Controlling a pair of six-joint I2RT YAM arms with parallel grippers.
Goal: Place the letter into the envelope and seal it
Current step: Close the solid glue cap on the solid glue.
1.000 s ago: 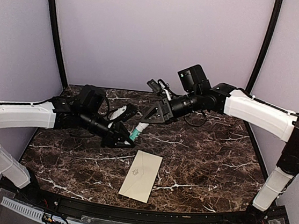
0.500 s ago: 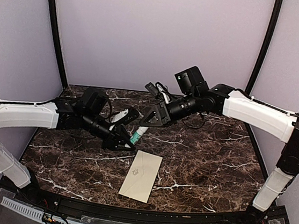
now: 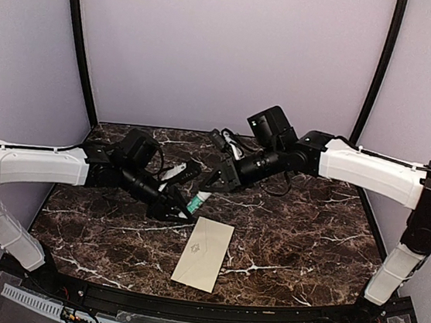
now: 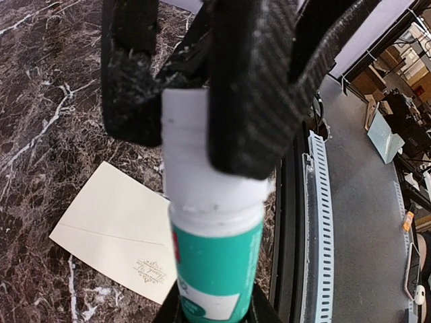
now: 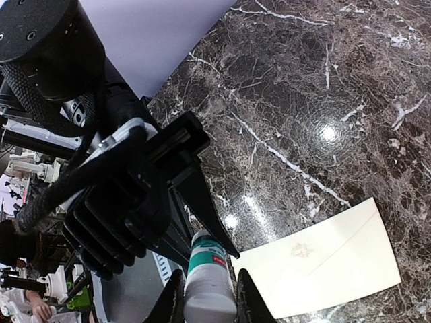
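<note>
Two claws clamp one glue stick (image 4: 215, 256): left claw (image 3: 181, 209) on its body, right claw (image 5: 209, 296) on the cap (image 4: 202, 155). We judge the envelope (image 3: 205, 255) flimsy (pinch an edge).

Pale lilac walls (image 3: 228, 54) enclose the tabletop's (image 3: 309, 227) rear and side edges, black poles (image 3: 81, 45) at both rear corners. The dark brown, white-veined marble carries bright glare spots (image 5: 328, 133).

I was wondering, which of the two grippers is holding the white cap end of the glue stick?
The right gripper is. It is clamped on the white end of the glue stick, while the left gripper holds the teal body.
</note>
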